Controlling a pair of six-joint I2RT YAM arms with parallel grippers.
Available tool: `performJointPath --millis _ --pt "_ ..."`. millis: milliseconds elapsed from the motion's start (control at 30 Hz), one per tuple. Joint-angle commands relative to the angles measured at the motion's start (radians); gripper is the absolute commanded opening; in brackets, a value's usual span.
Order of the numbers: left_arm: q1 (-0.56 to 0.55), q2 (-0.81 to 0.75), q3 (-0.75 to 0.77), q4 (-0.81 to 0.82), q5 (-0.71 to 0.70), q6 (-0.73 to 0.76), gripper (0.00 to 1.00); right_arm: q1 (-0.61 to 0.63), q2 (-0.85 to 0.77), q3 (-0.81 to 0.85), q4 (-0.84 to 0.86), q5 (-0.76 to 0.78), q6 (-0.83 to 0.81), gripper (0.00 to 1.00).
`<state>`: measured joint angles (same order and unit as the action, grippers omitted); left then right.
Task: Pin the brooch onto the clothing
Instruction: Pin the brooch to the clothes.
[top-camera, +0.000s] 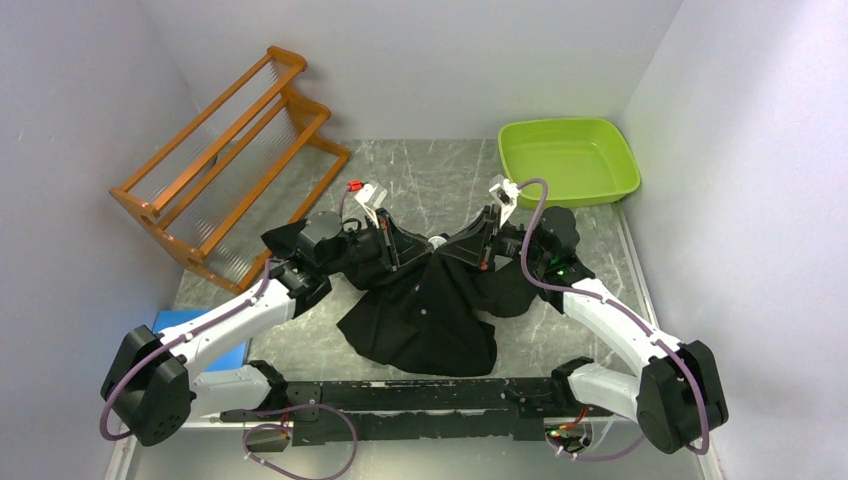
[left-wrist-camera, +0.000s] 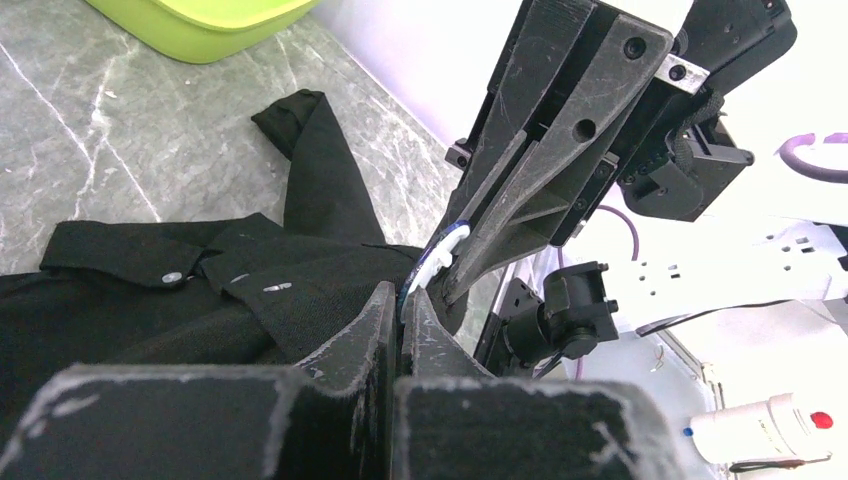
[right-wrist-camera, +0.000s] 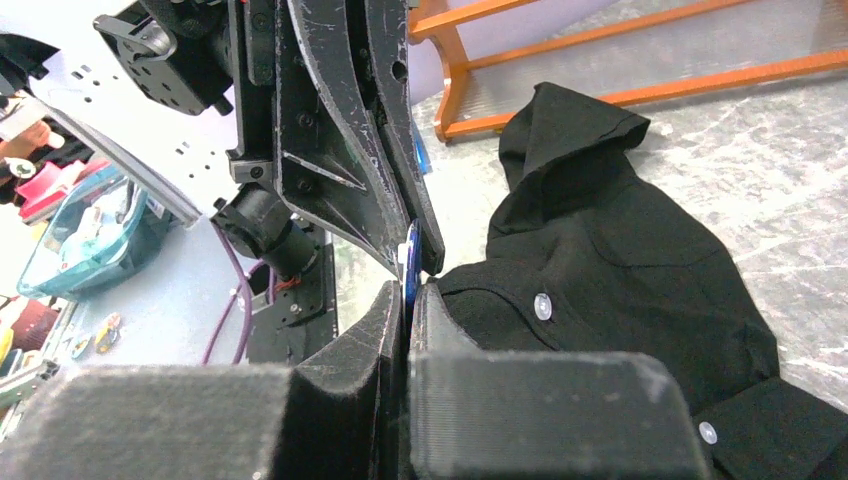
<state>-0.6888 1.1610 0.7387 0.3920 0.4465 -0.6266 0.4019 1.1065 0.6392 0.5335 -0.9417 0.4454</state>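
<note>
The clothing (top-camera: 420, 325), a black shirt with pale buttons, lies bunched on the marble table, and its upper part rises to where both grippers meet. The brooch (left-wrist-camera: 432, 262), a small disc with a white and blue rim, stands edge-on between the two sets of fingertips. My left gripper (left-wrist-camera: 405, 295) is shut on its lower edge. My right gripper (right-wrist-camera: 408, 290) is shut on the brooch (right-wrist-camera: 411, 255) from the opposite side. In the top view the left gripper (top-camera: 426, 245) and right gripper (top-camera: 447, 245) touch tip to tip. The shirt's placket (right-wrist-camera: 560, 300) presses against the jaws. Whether the brooch is fastened to the cloth is hidden.
An orange wooden rack (top-camera: 230, 150) stands at the back left. A lime green tub (top-camera: 567, 160) sits at the back right. A blue block (top-camera: 185, 322) lies by the left arm. White walls close in on both sides.
</note>
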Motion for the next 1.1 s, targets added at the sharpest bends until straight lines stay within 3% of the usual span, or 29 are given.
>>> performJointPath --millis 0,400,667,900,1067 --pt "0.017 -0.017 -0.025 -0.051 -0.042 -0.028 0.03 -0.031 -0.053 -0.007 0.223 0.029 0.005 0.00" --pt "0.024 -0.008 -0.022 -0.073 -0.064 -0.061 0.03 -0.032 -0.082 -0.059 0.376 0.017 0.060 0.00" --pt "0.051 0.007 -0.014 -0.114 -0.077 -0.111 0.03 -0.032 -0.089 -0.064 0.422 -0.014 0.070 0.08" --pt "0.063 0.005 -0.026 -0.094 -0.062 -0.120 0.03 -0.032 -0.090 -0.070 0.442 -0.028 0.072 0.28" --pt "0.064 -0.005 -0.035 -0.090 -0.064 -0.119 0.03 -0.032 -0.090 -0.068 0.442 -0.027 0.068 0.47"
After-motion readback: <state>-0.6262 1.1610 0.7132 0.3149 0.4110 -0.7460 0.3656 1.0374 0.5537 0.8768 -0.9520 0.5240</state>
